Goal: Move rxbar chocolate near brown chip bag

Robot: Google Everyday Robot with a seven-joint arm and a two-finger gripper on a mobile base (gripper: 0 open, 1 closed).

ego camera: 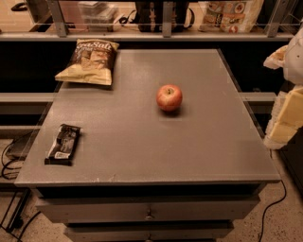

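Cream-white and pale yellow robot parts crowd the right edge of the view, and the gripper [284,59] sits among them, up beside the middle of the counter's right edge and off its surface. Whether it is spread or pressed together cannot be told, and it holds nothing that can be seen.

Nearest to it on the grey counter is a red apple [169,97], upright with its stem up, a little right of the middle. The brown chip bag [88,61] lies flat at the far left corner, its dark "Sea Salt" top pointing away and its tan lower part towards the front. The rxbar chocolate [63,144] lies flat near the front left edge, its black wrapper running roughly front to back with the white label patch at the near end. It is well apart from the chip bag and from the apple.

Below the counter's front edge are grey drawers [149,212]. Behind the counter, a white-and-red printed bag [232,14] stands on a shelf at the upper right. A dark cable [272,208] trails across the speckled floor at the lower right.
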